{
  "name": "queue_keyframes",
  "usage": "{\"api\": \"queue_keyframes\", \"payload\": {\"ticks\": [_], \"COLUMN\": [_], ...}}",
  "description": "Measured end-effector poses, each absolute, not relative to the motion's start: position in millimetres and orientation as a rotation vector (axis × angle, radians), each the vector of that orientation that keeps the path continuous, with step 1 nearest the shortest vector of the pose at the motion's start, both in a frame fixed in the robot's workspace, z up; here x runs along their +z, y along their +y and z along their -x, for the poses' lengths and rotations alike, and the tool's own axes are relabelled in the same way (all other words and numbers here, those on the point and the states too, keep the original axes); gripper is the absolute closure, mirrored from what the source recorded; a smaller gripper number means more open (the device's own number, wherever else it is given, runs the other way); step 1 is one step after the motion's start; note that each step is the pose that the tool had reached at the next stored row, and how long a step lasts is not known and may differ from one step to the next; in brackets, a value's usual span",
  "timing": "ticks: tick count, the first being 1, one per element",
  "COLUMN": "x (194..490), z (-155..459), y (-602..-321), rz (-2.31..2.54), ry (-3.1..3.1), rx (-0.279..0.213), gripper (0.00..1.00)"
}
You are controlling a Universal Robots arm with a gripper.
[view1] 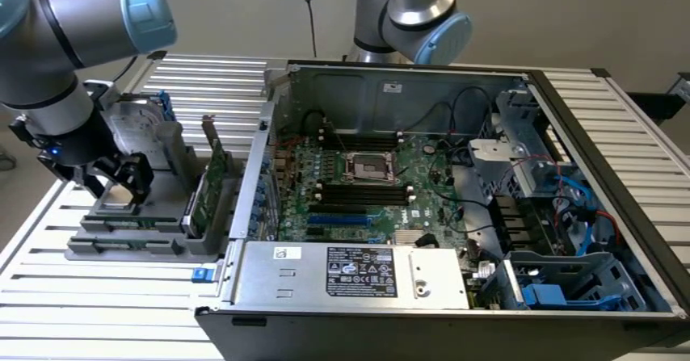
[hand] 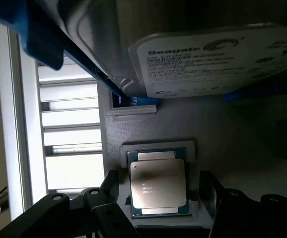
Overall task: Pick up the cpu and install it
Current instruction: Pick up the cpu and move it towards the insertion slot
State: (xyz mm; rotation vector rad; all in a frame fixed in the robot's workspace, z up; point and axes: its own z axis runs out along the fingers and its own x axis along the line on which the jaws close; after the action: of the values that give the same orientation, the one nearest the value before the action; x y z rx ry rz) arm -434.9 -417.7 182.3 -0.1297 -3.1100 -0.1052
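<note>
At the exterior view's left, the black two-fingered gripper (view1: 113, 182) hangs over a grey plastic parts holder (view1: 129, 244), jaws spread wide and holding nothing. The small square silvery-grey cpu (hand: 157, 183) lies flat in its grey recess between the spread fingers, near a labelled silver hard drive (hand: 218, 54).

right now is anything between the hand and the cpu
Nothing visible does. The open hand hangs right over the cpu, whose top is bare; the hard drive stands apart from it, not over it.
</note>
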Motion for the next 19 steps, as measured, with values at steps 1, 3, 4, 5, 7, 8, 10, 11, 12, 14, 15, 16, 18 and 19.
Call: {"api": "queue_keyframes", "payload": {"ticks": [1,3,4,5,7,8,10,11,12,14,15,16,18,19], "x": [182.1,181.8,181.7,181.7,181.6,181.6,181.6,181.6,181.6,181.6,181.6,181.6,181.6,181.6], "z": [434.9,434.9,434.9,434.9,434.9,434.9,434.9,434.9,434.9,434.9,434.9,434.9,434.9,434.9], "y": [-417.7,-417.7,-417.7,-417.7,-417.7,-417.7,-417.7,-417.7,-417.7,-417.7,-417.7,-417.7,-417.7,-417.7], "rz": [0.13,0.13,0.13,0.13,0.13,0.13,0.13,0.13,0.13,0.13,0.13,0.13,0.13,0.13], "ry": [-3.11,-3.11,-3.11,-3.11,-3.11,-3.11,-3.11,-3.11,-3.11,-3.11,-3.11,-3.11,-3.11,-3.11], "rx": [-0.106,-0.107,-0.108,-0.108,-0.108,-0.109,-0.109,-0.11,-0.11,-0.11,-0.11,-0.11,-0.111,-0.111], "gripper": [0.25,0.25,0.25,0.25,0.25,0.25,0.25,0.27,0.27,0.39,0.45,0.45,0.45,0.45]}}
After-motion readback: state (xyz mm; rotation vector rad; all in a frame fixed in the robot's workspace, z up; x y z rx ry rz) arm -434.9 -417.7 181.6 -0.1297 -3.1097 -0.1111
